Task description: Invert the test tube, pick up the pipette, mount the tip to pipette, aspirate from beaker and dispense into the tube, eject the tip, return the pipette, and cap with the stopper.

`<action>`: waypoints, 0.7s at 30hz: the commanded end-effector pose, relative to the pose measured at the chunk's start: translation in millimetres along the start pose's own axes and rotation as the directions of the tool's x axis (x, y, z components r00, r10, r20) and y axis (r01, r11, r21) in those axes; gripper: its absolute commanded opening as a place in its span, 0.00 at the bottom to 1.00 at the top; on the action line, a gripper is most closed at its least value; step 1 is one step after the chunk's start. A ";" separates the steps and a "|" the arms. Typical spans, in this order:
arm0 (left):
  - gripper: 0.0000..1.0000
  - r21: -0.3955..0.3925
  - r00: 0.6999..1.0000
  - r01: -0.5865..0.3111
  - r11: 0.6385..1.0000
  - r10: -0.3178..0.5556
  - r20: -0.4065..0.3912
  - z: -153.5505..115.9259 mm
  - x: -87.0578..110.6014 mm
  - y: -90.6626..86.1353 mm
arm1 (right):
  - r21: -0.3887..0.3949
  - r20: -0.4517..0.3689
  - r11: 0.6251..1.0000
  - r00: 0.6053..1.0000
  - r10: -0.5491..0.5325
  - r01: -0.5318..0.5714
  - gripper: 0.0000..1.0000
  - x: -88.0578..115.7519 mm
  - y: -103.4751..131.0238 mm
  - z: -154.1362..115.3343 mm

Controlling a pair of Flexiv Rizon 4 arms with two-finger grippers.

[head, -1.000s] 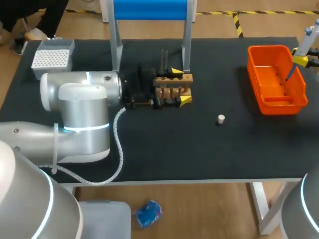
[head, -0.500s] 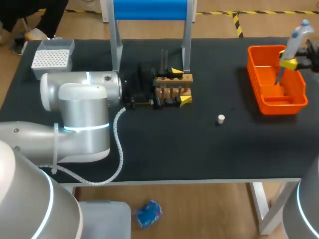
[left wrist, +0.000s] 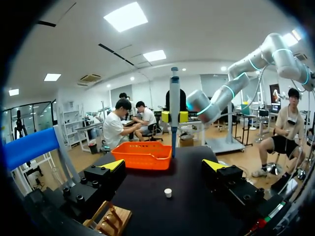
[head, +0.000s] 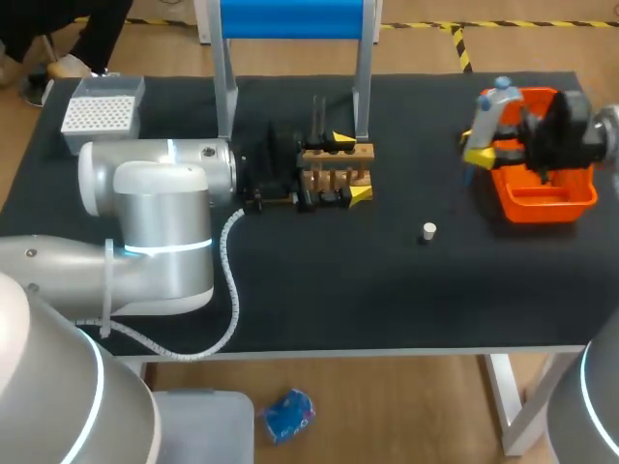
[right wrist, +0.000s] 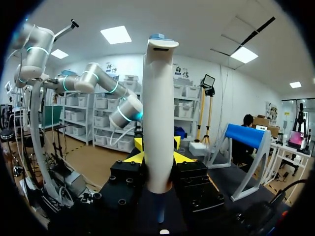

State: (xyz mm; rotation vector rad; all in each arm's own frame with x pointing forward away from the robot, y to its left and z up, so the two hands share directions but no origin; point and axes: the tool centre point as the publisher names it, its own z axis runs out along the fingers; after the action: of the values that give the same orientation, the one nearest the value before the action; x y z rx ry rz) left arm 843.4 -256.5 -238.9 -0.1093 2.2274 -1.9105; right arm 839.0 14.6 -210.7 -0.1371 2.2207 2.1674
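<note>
— So, what do the right fingers (right wrist: 135, 158) hold?
— They are clamped on the white pipette (right wrist: 158, 123), which stands upright by the orange bin (head: 546, 205). That likely leaves its lower end free for a tip.
— And the left fingers (left wrist: 113, 164)?
— Spread wide, gripping nothing, over the wooden rack (head: 334, 169). The stopper (head: 428, 230) sits alone on the black tabletop (head: 387, 290).

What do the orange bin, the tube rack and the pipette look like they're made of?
The bin looks like moulded plastic: uniform bright orange, slight sheen. The rack looks like wood: tan, unpainted blocks. The pipette has a smooth white body, probably plastic.
</note>
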 end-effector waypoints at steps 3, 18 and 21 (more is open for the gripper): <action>1.00 0.001 1.000 -0.002 1.000 0.002 0.008 1.8 1.9 0.7 | -0.002 -0.014 0.999 0.999 0.032 -0.032 0.00 8.4 -12.6 37.1; 1.00 0.001 1.000 -0.002 1.000 0.002 0.008 1.8 1.9 0.7 | -0.002 -0.014 0.999 0.999 0.032 -0.032 0.00 8.4 -12.6 37.1; 1.00 0.001 1.000 -0.002 1.000 0.002 0.008 1.8 1.9 0.7 | -0.008 -0.037 0.999 0.998 0.050 -0.050 0.00 15.2 -23.4 48.3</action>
State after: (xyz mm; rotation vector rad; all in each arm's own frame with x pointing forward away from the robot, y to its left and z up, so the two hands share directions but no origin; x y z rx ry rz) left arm 843.5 -256.5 -239.4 -0.1095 2.2264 -1.9114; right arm 827.8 52.8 -228.6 -0.1249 2.2601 2.1892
